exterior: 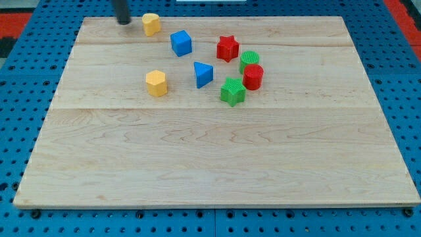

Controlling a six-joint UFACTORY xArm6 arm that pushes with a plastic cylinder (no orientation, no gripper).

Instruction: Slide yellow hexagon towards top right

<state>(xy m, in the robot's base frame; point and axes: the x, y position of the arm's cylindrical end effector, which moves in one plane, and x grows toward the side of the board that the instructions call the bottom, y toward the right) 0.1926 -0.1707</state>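
The yellow hexagon [156,83] sits on the wooden board [217,158], left of the middle in the upper half. My tip [123,22] is at the board's top edge, up and to the left of the hexagon and well apart from it. A second yellow block [151,24], rounded in shape, lies just to the right of my tip near the top edge.
A blue cube [181,43] and a blue triangle [203,74] lie right of the hexagon. Further right are a red star [227,48], a green cylinder [249,60], a red cylinder [253,77] and a green star [232,91], close together.
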